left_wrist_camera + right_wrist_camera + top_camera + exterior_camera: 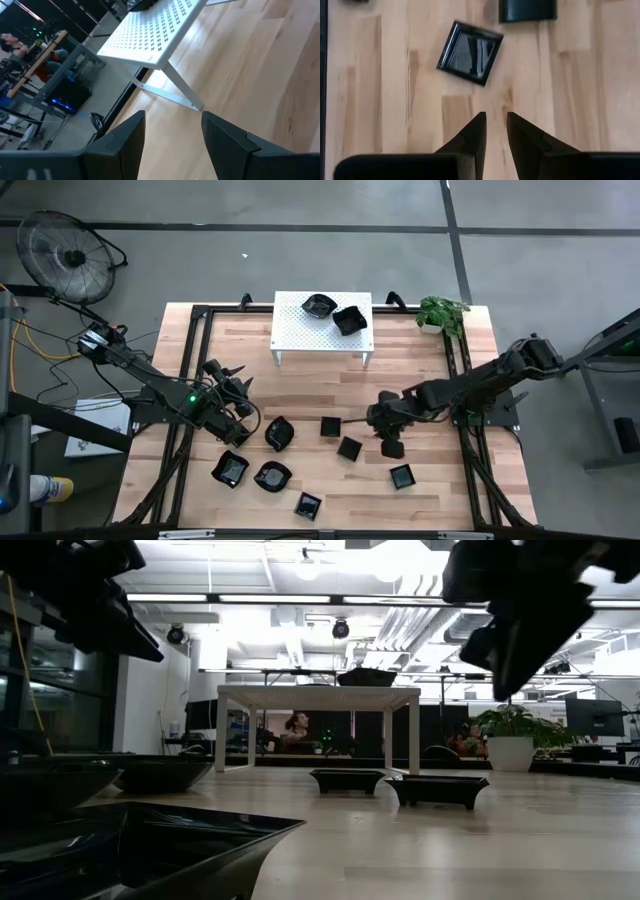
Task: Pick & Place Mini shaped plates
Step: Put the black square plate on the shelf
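Note:
Several small glossy black plates lie flat on the wooden table: a rounded one [279, 433], square ones [331, 426] [349, 448] [402, 476], and others near the front edge [230, 470] [272, 476] [308, 505]. Two more [319, 306] [350, 320] rest on the white perforated stand [300, 335]. My right gripper [390, 442] [495, 116] points down above bare wood, open by a narrow gap and empty; a tilted square plate [470, 51] lies just ahead of it. My left gripper [230, 380] [173, 116] is open and empty above the table's left part, pointing toward the stand [155, 35].
A potted plant [441, 312] stands at the far right corner. A black frame [200, 310] runs round the table. A fan [68, 252] stands on the floor beyond the far left. People sit in the room behind [296, 723].

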Controlling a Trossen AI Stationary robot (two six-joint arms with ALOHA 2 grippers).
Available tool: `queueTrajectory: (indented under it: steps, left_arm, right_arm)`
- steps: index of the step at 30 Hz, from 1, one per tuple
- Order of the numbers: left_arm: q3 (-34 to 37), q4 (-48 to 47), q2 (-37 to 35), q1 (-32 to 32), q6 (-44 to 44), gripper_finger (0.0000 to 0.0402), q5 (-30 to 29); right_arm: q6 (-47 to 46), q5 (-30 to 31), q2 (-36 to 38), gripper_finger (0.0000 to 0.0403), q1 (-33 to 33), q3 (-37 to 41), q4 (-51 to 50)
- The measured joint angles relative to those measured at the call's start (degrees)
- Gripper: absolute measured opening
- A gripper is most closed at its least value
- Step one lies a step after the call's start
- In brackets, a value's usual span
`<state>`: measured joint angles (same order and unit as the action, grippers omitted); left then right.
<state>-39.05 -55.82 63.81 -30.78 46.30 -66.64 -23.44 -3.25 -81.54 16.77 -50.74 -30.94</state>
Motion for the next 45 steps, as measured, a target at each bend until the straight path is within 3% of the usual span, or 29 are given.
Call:
queueTrajectory:
  steps: [15, 24, 36, 45]
  left_arm:
    - [0.00, 0.57, 0.00, 0.01, -1.04, 0.0189, 2.85]
    - [0.00, 0.77, 0.00, -0.01, -1.04, 0.0189, 3.25]
    - [0.00, 0.84, 0.02, 0.01, -1.04, 0.0189, 4.69]
    - [0.00, 0.88, 0.02, 0.00, -1.04, 0.0189, 4.71]
  right_arm:
    - [1.46, 0.46, 0.00, 0.0071, 13.13, -0.02, -4.67]
    - [-3.71, 7.28, -0.82, 0.0072, 21.39, -0.08, -4.73]
    - [-5.21, 2.38, -9.48, 0.0072, 22.79, -0.09, -4.60]
    - [-5.07, 4.31, -9.75, 0.0072, 22.78, -0.09, -4.26]
